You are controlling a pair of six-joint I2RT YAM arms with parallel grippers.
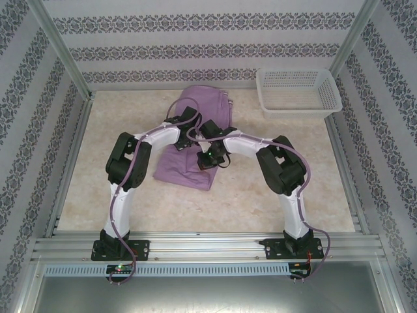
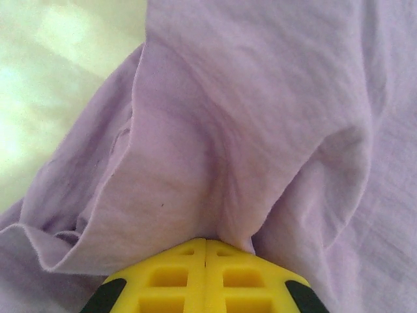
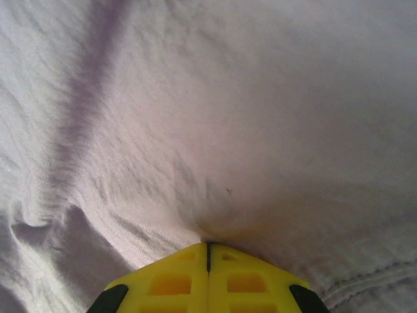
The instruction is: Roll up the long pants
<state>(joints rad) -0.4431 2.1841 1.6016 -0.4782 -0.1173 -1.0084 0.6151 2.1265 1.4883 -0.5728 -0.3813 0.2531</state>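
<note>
Left gripper [image 2: 205, 257] and right gripper [image 3: 208, 251] both pinch the soft lilac long pants [image 1: 186, 171] left of the white mesh basket [image 1: 298, 91], probably to start rolling.

The soft long pants [image 1: 186, 171] are plain lilac, the mesh basket [image 1: 298, 109] white, the tabletop [image 1: 273, 208] marbled beige, the walls [image 1: 195, 52] purple-floral striped.

Cream marbled worktop [image 1: 260, 195] boxed by white walls [image 1: 208, 39] banded with purple floral stripes; aluminium rails [image 1: 208, 246] along the edges, even light
</note>
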